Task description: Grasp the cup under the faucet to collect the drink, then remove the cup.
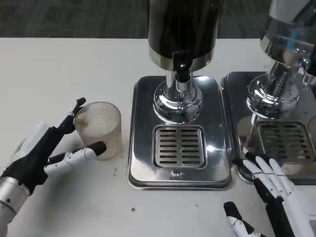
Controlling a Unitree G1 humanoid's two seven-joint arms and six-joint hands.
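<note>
Head view: I'm bracketing the one clear ribbed plastic cup (pixel 99 129) w/ left hand (pixel 47 153), fingers apart either side, prob. touching, not clamped yet. Cup's sitting left of the steel drip tray (pixel 143 148), not under the black faucet (pixel 181 64). Filling, removal both pending. Right hand (pixel 269 190) is idling, fingers spread. Two dispensers.

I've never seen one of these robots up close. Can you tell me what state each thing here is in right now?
cup: upright on the table, left of the drip tray, looks empty.
left hand: fingers spread around the cup, at its sides; a firm hold cannot be told.
right hand: open, holds nothing, low by the tray's right corner.
faucet: no drink running.
drip tray: nothing standing on its grate.
second dispenser: stands at right, untouched.
</note>
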